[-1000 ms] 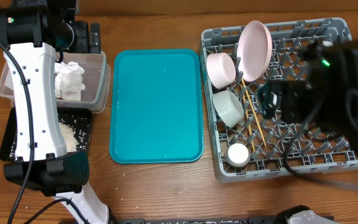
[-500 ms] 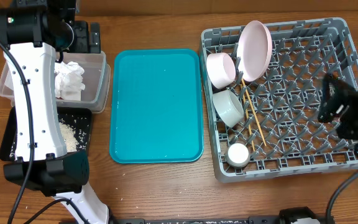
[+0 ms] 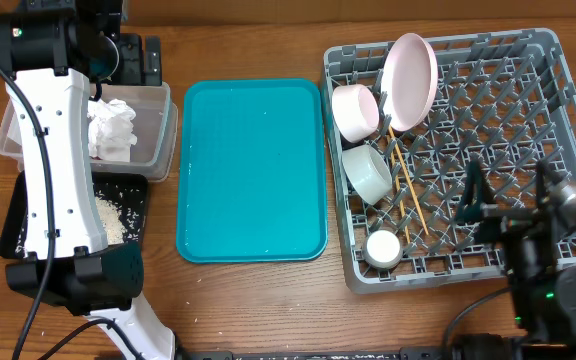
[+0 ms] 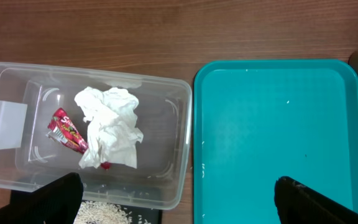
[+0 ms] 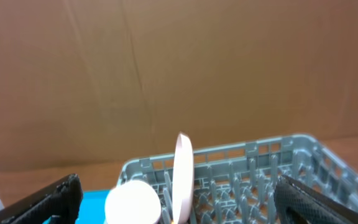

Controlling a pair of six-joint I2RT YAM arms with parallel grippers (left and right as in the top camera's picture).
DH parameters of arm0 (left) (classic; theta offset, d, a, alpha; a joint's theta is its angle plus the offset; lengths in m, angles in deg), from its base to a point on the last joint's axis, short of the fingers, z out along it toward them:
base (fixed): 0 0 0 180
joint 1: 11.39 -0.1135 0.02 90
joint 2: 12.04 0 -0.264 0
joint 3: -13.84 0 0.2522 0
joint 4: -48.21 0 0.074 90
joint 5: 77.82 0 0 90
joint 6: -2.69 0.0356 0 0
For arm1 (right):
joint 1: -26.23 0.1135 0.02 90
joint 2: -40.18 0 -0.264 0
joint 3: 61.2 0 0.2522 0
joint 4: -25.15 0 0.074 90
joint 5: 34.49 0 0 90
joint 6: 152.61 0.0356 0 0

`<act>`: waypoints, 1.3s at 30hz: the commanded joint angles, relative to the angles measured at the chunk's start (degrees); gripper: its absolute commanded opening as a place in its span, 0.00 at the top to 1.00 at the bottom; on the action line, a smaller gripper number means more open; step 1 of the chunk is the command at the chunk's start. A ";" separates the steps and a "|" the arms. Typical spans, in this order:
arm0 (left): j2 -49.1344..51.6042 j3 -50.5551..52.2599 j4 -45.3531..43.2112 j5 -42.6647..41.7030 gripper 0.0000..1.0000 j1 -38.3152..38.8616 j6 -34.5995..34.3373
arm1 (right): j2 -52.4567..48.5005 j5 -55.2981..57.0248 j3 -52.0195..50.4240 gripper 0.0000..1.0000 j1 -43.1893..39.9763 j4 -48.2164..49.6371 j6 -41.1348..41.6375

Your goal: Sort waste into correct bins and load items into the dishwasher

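Left wrist: red wrapper [image 4: 66, 130] in tub [image 4: 183, 143] | overhead: chopsticks [image 3: 406, 181] in rack [image 3: 488, 41]

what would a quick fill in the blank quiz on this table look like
1. The crumpled napkin and the red wrapper lie inside the ____ plastic tub.
2. The rice grains lie in the ____ tray.
3. The chopsticks lie in the dish rack, not on the ____ serving tray.
4. The left fingers and the right fingers stand ____.

Missing words: clear; black; teal; open.
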 commanded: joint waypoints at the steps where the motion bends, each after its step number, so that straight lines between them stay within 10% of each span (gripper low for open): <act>1: 0.52 -0.98 -0.20 0.31 0.00 0.37 -0.70 | 6.95 -0.87 -13.75 0.00 -0.20 10.27 4.04; 9: 0.52 -0.98 -0.20 0.31 0.00 0.37 -0.70 | 19.37 -0.48 -32.15 0.00 0.44 16.28 4.02; 39: -1.11 -0.98 -0.20 0.28 0.00 0.83 -0.70 | 21.00 -2.58 -32.63 0.00 0.66 10.45 4.02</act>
